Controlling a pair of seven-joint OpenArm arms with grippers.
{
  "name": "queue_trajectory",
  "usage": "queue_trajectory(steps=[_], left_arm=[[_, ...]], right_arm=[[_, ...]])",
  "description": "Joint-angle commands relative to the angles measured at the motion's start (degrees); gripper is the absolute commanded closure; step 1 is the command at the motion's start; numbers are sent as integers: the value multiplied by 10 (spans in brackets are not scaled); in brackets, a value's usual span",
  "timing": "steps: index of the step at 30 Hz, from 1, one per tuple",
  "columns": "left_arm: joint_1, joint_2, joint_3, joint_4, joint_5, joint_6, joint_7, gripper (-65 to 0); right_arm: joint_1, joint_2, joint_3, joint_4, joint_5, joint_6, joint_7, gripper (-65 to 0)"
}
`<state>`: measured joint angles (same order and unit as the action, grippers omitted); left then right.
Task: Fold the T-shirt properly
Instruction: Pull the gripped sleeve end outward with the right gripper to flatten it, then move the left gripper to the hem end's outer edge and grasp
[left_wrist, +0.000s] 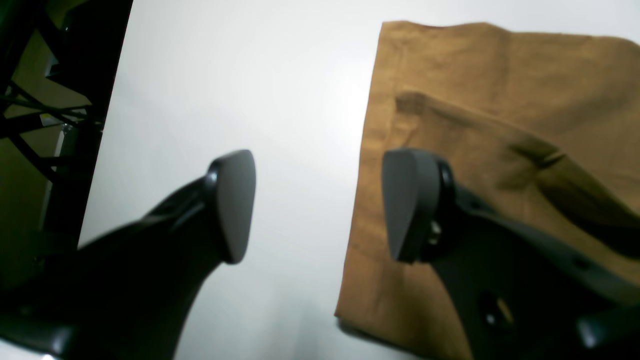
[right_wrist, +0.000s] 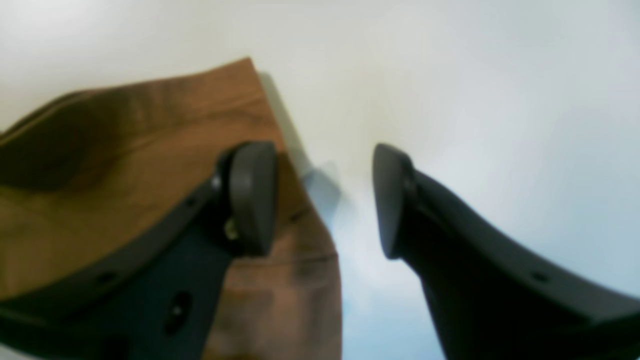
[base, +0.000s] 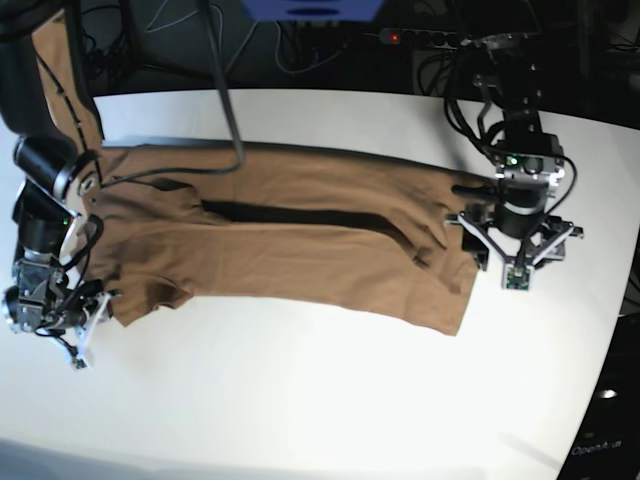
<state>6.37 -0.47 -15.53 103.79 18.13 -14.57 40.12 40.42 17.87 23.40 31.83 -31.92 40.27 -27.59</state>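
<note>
T-shirt (base: 290, 240), tan-brown, spread lengthwise across the middle of the white table (base: 330, 400) in the base view, running from about 9 o'clock to 3 o'clock, with a long dark fold line along its centre and a lower corner drooping toward 5 o'clock. Folded into a long band, upper edge fairly straight, lower edge wavy near 8 o'clock. Left gripper (base: 515, 245) at the 3 o'clock end of the cloth, just beside its short edge, jaws spread wide and empty. From the left wrist view (left_wrist: 317, 205), one pad (left_wrist: 235, 205) over bare table at 9 o'clock, the other pad (left_wrist: 410, 205) over the cloth's edge (left_wrist: 475, 100) at 3 o'clock, clear daylight between them, nothing pinched; contact with the fabric below not clear. Raised crease running from centre toward 4 o'clock in that view. Right gripper (base: 55, 310) at the 9 o'clock end, low at the table's side, partly hidden by its own cabling in the base view. From the right wrist view (right_wrist: 325, 200), blurred, jaws parted wide and holding nothing: one pad (right_wrist: 252, 197) above the shirt's border (right_wrist: 125, 165) at 9 o'clock, the other (right_wrist: 392, 200) above bare table at 3 o'clock, cloth corner pointing to 12 o'clock. Dark clutter of cables and a power strip (base: 420, 38) beyond the table at 12 o'clock.
</note>
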Motion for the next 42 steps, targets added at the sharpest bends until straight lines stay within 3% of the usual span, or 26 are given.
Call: queue_trajectory(steps=[1, 16, 18, 22, 34, 42], left_arm=[[-7, -2, 0, 13, -1, 5, -13, -388], [0, -1, 0, 13, -1, 7, -13, -386], [2, -1, 0, 13, -1, 8, -13, -386], [3, 2, 0, 13, -1, 8, -13, -386], [-3, 19, -1, 13, -6, 10, -18, -385], [-78, 35, -1, -20, -4, 10, -13, -388]], right_arm=[[11, 5, 1, 9, 15, -3, 11, -310], [-17, -2, -1, 9, 42, -3, 12, -303], [-18, -5, -2, 10, 42, -3, 12, -239], [-18, -16, -3, 9, 38, -3, 8, 0], [-33, -18, -4, 12, 37, -3, 13, -12], [-34, -19, -5, 12, 37, -3, 13, -10]])
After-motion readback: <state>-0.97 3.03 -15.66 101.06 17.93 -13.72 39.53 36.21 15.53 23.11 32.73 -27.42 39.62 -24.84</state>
